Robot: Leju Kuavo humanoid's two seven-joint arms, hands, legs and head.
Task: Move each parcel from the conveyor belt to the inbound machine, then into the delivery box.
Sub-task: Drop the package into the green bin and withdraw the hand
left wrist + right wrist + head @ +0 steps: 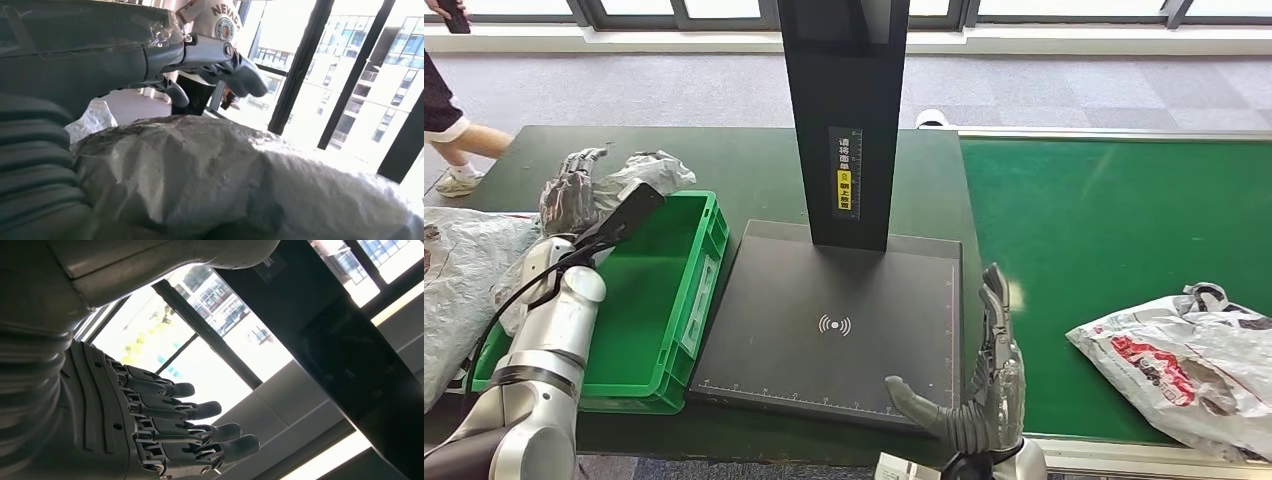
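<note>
Nearest the camera, the robot's right hand (984,385) hovers empty at the scanner plate's front corner, fingers (200,410) spread and apart, seemingly poised for the next parcel (1194,360), which lies on the green conveyor belt (1084,230) to its right. Between belt and box, the black inbound machine (834,320) waits bare. Over the green delivery box (654,300), the left hand (574,190) is letting go of a grey parcel (225,175), apparently to drop it in.

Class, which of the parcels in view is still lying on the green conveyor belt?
The white parcel with red print, lying alone on the conveyor belt at right; the grey ones sit left, by the green box.
</note>
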